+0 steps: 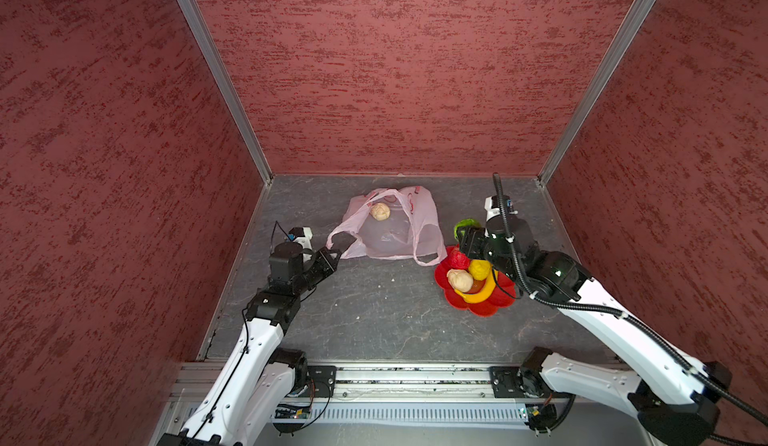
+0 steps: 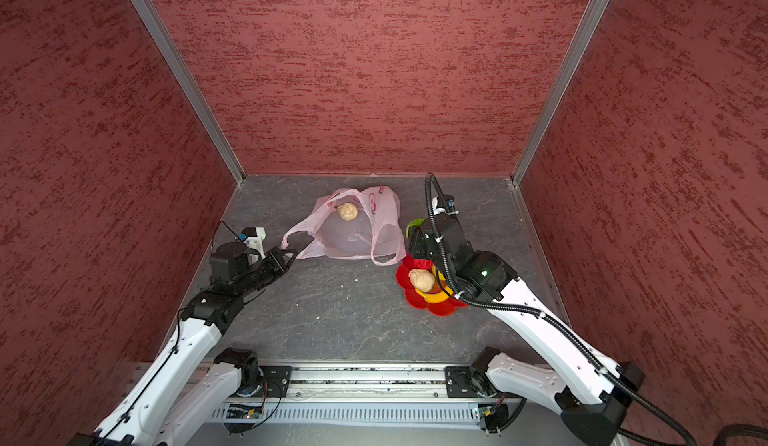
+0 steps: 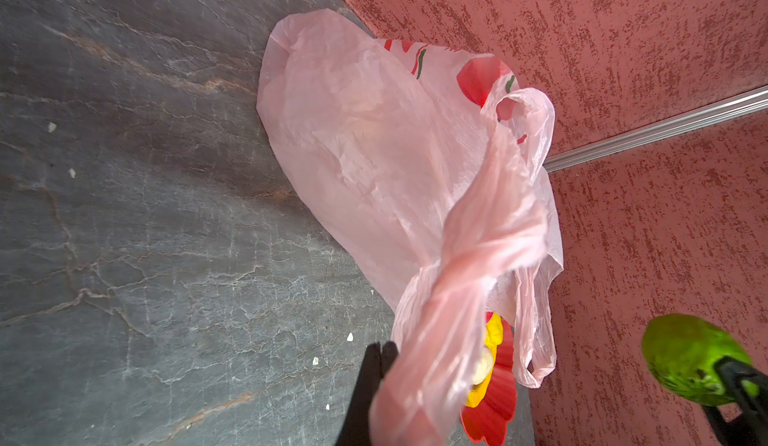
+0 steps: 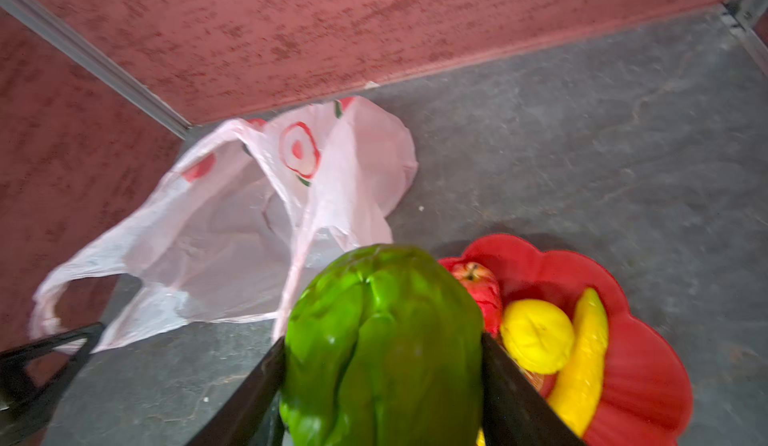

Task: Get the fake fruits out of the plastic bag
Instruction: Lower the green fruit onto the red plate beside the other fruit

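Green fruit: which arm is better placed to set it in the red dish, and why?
Right. The right gripper holds the green fruit beside the red dish; the left gripper is shut on the bag handle, farther off.

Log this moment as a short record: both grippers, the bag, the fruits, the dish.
left gripper: shut on a loop handle of the plastic bag
right gripper: shut on the green fruit, outside the bag, near the dish
red dish: flower-shaped, holds banana, yellow round fruit, beige lumpy ball, red apple
left to remove: second beige ball, deep inside the bag, toward its back
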{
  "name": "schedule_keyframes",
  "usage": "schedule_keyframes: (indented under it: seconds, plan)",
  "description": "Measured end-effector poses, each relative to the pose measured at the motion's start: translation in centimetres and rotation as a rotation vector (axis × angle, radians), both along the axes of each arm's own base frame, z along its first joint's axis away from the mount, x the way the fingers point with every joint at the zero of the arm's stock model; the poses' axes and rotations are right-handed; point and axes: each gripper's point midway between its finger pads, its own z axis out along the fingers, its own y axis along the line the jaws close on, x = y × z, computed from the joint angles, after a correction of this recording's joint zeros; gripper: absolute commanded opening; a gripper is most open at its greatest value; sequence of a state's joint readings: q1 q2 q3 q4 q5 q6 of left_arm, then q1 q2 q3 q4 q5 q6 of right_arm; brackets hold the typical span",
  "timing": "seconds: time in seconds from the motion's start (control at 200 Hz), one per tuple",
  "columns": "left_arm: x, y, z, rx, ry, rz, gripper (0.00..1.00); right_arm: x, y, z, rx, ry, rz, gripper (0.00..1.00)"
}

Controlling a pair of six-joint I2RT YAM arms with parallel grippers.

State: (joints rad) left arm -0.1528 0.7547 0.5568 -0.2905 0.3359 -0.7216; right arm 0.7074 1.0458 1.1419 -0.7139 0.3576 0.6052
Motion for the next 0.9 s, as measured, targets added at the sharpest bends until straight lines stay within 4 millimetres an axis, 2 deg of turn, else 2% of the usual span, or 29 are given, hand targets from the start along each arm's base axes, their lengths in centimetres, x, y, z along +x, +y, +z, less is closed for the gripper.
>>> schedule_keyframes:
  seconds: [0.195,0.296,0.686,0.897]
  plan:
    - [0.1,0.0,-0.3,0.002,0.011,-0.001,0.00,-0.8,-3.4,-6.9,-0.056,0.141,-0.109,0.33]
    - [0.1,0.0,-0.3,0.002,0.010,-0.002,0.00,-1.5,-4.6,-9.4,-0.068,0.194,-0.148,0.33]
    - [0.1,0.0,-0.4,0.004,0.012,-0.003,0.00,-3.8,-7.0,-16.0,-0.057,0.331,-0.238,0.33]
    - [0.2,-0.1,-0.7,0.007,0.026,-0.004,0.00,-3.7,-7.4,-17.6,-0.044,0.361,-0.262,0.33]
